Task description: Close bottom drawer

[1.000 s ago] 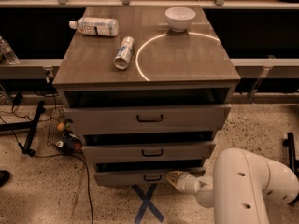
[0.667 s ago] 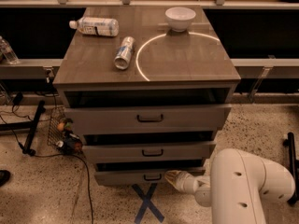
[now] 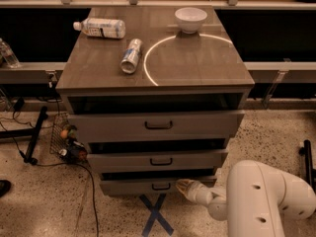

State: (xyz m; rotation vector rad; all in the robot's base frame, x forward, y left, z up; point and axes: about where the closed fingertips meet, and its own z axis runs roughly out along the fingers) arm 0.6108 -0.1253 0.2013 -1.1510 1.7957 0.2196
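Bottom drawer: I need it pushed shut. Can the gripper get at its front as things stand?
Probably yes. The gripper sits low by the front of the bottom drawer, just right of its handle, with nothing between them.

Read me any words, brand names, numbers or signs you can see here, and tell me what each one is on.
No text can be read.
Plastic bottle, lying on the cabinet top: it has a label, too blurred to read.
Can, lying beside it: print too blurred to read.
Blue tape X on the floor: a cross mark, no lettering.
Claw, at the bottom drawer front, right of its handle: no marking visible.
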